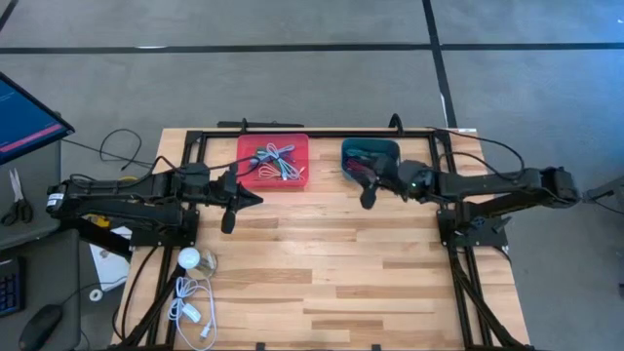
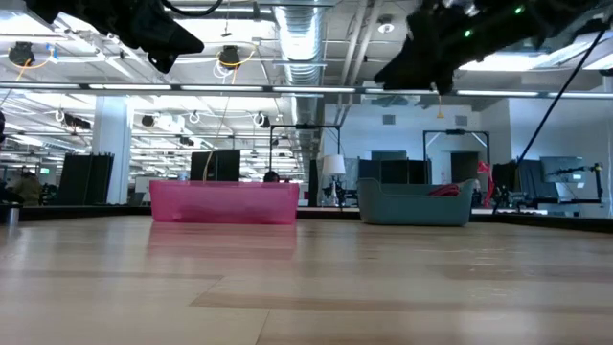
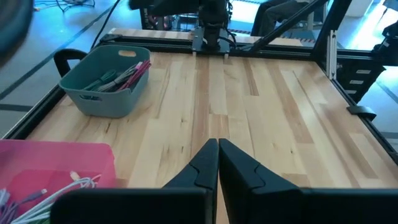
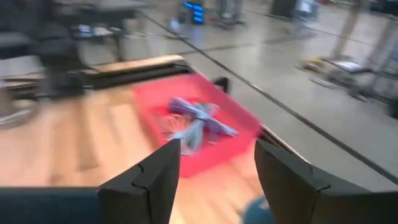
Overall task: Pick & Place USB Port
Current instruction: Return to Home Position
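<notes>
A red tray [image 1: 273,161] of tangled USB cables [image 1: 276,162] sits at the table's far edge; it shows too in the right wrist view as red tray [image 4: 199,124] and in the low view as pink tray [image 2: 223,202]. A teal bin [image 1: 370,156] holding reddish cables stands to its right, also teal bin [image 3: 106,78]. My left gripper [image 1: 255,198] is shut and hovers just near of the red tray, shown also as left gripper [image 3: 217,152]. My right gripper [image 4: 217,165] is open and empty, raised beside the teal bin, right gripper [image 1: 366,190].
A white cable and a round white object [image 1: 190,292] lie at the table's near left corner. Black frame rails [image 1: 444,175] run along the table's sides. Bare wood [image 1: 331,263] spreads across the middle and near part. A monitor and scissors sit off the left edge.
</notes>
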Action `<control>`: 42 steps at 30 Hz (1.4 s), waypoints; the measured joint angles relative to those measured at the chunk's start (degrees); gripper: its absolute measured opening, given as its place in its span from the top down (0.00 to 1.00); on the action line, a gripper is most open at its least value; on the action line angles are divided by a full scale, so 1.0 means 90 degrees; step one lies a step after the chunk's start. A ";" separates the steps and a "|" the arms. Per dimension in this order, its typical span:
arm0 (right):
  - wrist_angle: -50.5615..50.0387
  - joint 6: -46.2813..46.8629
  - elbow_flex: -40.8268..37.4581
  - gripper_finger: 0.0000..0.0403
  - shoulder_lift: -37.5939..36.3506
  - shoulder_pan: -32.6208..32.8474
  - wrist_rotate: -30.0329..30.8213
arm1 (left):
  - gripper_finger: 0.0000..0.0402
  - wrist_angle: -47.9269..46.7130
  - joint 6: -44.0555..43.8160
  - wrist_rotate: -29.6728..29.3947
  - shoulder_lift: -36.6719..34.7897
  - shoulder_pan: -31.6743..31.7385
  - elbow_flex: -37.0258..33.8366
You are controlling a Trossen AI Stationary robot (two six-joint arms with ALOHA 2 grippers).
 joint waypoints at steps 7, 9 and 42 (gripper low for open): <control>-0.0015 -0.0479 0.0000 0.55 -0.0504 0.0633 -0.0165 | 0.97 0.0000 0.0028 -0.0001 -0.0002 0.0000 0.0000; -0.0026 -0.0503 0.0000 0.57 -0.0661 0.0779 -0.0168 | 0.97 0.0000 0.0028 -0.0001 -0.0005 0.0000 0.0000; -0.2050 -0.0824 0.0000 0.75 -0.3714 0.2513 -0.1594 | 0.97 -0.0004 0.1320 0.0194 -0.2189 -0.0010 -0.0759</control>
